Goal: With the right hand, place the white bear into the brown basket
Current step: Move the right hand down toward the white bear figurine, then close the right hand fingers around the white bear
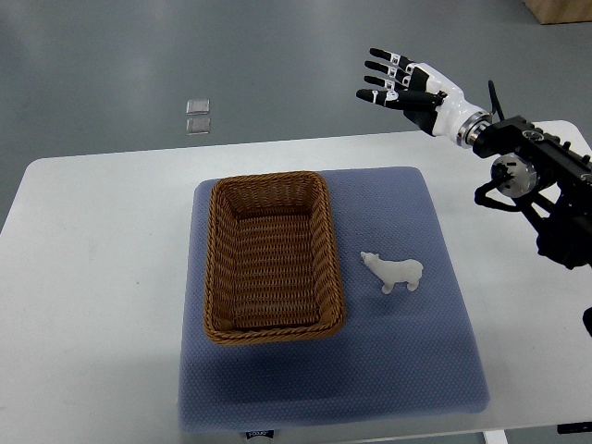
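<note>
One right hand (407,88) I'm holding high, fingers (381,81) spread, empty; white bear (394,272) is lying beside brown basket (272,257), awaiting pickup

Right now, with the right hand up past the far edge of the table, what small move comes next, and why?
Probably bring the right hand back toward the robot and down over the white bear. The hand is open and empty, while the bear stands on the blue mat, just right of the empty brown basket.
</note>
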